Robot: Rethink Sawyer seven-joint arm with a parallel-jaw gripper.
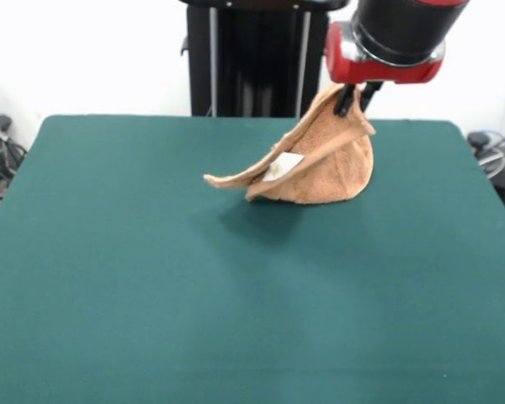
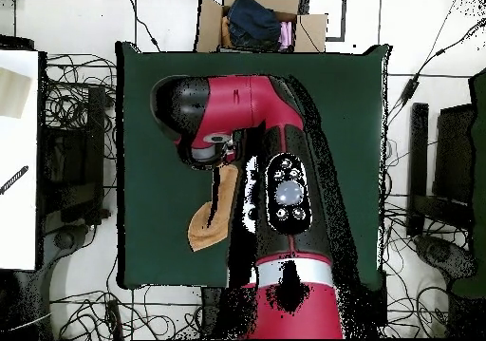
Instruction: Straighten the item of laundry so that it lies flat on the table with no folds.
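Note:
The orange-tan terry towel [image 1: 324,164] hangs in a tent shape from my gripper [image 1: 356,98], which is shut on its top corner. Its lower edge rests on the dark green table [image 1: 151,278] near the middle, toward the back. One corner sticks out to the left, just off the table, with the small white label [image 1: 282,167] showing. In the overhead view the towel [image 2: 211,218] shows below the arm's head, which hides the gripper there. The table [image 2: 152,147] also shows in the overhead view.
The robot's black pedestal [image 1: 257,59] stands behind the table's far edge. In the overhead view the red arm [image 2: 275,166] covers the table's middle, a cardboard box [image 2: 261,19] with clothes sits beyond the top edge, and cables lie on the floor all round.

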